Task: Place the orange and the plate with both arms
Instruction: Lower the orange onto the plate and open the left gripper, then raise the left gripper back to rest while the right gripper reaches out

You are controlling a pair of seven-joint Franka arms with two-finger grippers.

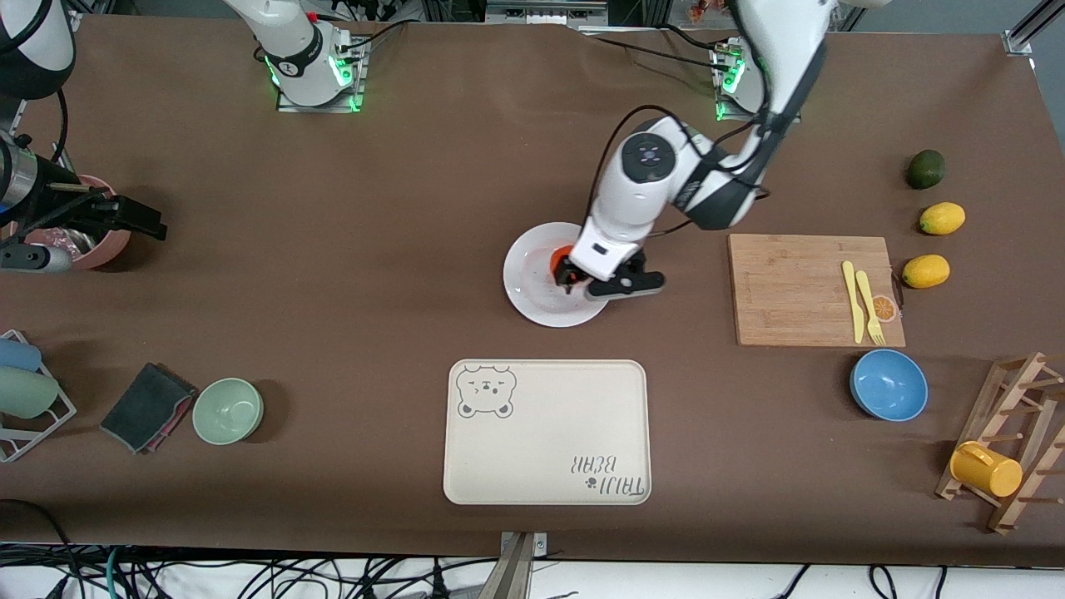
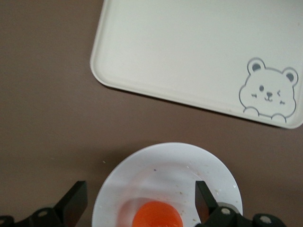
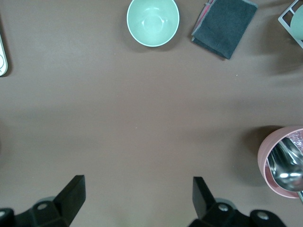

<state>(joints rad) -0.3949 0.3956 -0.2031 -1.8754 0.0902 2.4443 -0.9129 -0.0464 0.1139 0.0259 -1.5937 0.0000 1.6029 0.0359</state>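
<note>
Left claw, fingers spread, straddles the orange near the plate's middle, apparently just after release; right claw, likewise open, waits over the table.

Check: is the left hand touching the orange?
Apart. Left wrist view shows the left hand open, fingers wide of the orange on the plate.

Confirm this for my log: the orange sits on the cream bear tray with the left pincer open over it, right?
Not quite. The orange sits on the white plate, not on the bear tray, which lies apart from the plate, nearer the front camera. The left wrist view shows this. The left pincer is indeed open over the orange.
</note>
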